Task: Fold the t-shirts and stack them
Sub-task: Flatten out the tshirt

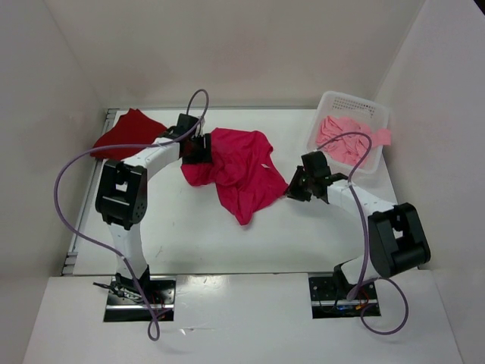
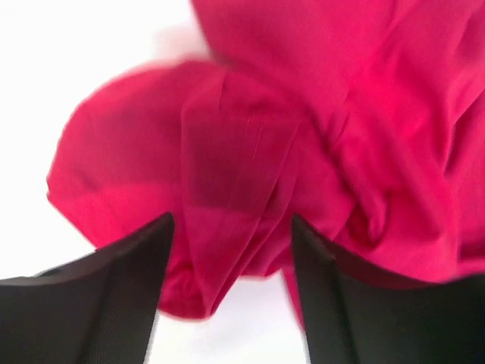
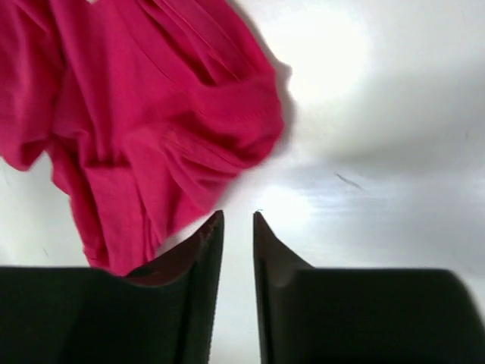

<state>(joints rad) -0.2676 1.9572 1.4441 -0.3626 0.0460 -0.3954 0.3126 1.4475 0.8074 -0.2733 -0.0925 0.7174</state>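
Note:
A bright crimson-pink t-shirt (image 1: 239,171) lies crumpled in the middle of the table. My left gripper (image 1: 203,152) is at its left edge. In the left wrist view the left gripper (image 2: 231,220) stands wide open, with a fold of the crimson shirt (image 2: 303,114) lying between the fingers, not pinched. My right gripper (image 1: 292,187) is just off the shirt's right edge. Its jaws (image 3: 239,214) leave a narrow gap over bare table, and the crimson cloth (image 3: 151,114) lies to their left. A dark red t-shirt (image 1: 129,133) sits at the back left. A light salmon t-shirt (image 1: 345,136) lies in the basket.
The white perforated basket (image 1: 352,101) stands at the back right corner, with a bit of salmon cloth hanging over its right rim. White walls close in the table on the left, back and right. Purple cables loop from both arms.

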